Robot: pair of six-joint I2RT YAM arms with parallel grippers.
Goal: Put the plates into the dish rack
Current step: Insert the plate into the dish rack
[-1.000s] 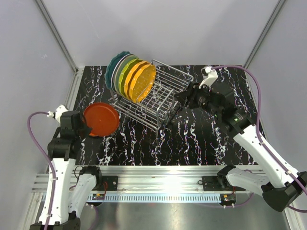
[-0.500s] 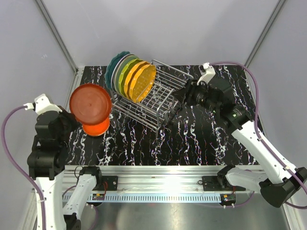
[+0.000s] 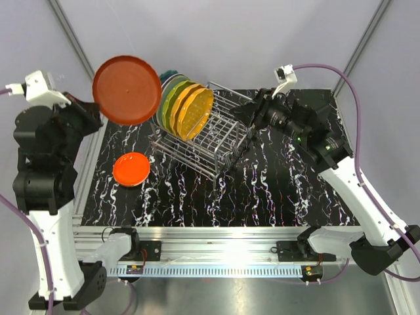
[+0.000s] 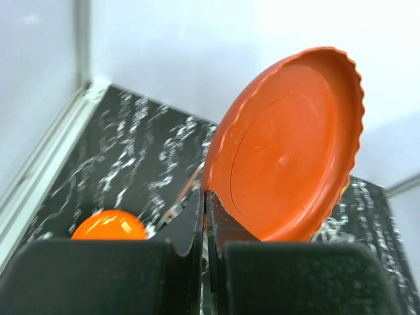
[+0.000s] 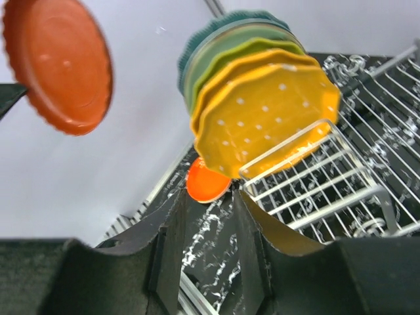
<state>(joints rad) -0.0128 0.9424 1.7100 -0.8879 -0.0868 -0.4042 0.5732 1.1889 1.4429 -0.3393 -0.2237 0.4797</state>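
- left gripper (image 4: 205,197) jaws pinch the red-orange plate (image 3: 126,90) by its rim, high beside the dish rack (image 3: 216,141)
- right gripper (image 5: 207,197) jaws part-open, empty, at the rack's far end
- next: lower it edge-on into a free slot beside the dotted orange plate (image 3: 195,111)

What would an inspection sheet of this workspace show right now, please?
Surface: black marbled table.
Job's things: dish rack holds plates upright at its left end; small orange plate lies on the table; red-orange scalloped plate is held aloft.
Clutter: nothing seen.
Grippers: left gripper shut on the red-orange scalloped plate's rim; right gripper open, empty, by the rack.
Cables: purple cables arc from both wrists.
Surroundings: white walls; metal rail at the near edge.
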